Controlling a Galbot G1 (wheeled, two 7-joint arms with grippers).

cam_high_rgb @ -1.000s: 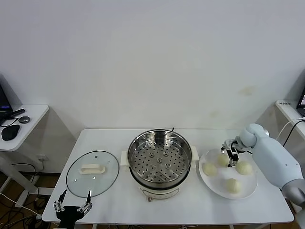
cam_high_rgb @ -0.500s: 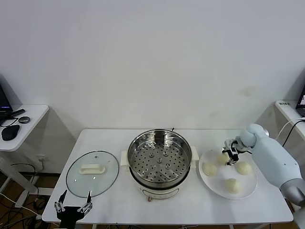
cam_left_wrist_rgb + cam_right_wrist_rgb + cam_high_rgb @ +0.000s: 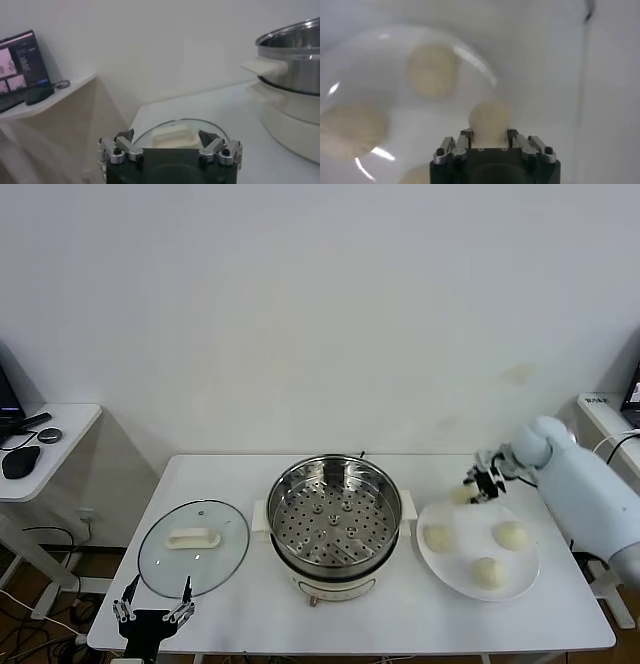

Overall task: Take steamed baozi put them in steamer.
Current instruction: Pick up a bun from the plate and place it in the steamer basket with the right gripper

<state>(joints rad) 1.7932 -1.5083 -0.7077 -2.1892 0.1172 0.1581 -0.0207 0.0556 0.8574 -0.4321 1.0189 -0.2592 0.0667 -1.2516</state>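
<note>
1. Head view: since the earlier frame the right gripper [image 3: 480,486] has lifted one baozi [image 3: 462,494] off the plate [image 3: 520,579] — clamped on it above the rim at 11 o'clock. Three buns remain; the steamer [image 3: 335,514] waits empty at 9 o'clock of the plate.
2. Left wrist view: the left gripper [image 3: 169,149] idles with jaws apart near the glass lid [image 3: 172,132].
3. Right wrist view: fingers [image 3: 464,142] pinch the bun's sides — its underside is hidden.

Shiny perforated metal steamer [image 3: 335,519], clear glass lid [image 3: 194,546], smooth matt baozi [image 3: 439,537], glossy white plate [image 3: 524,579].
</note>
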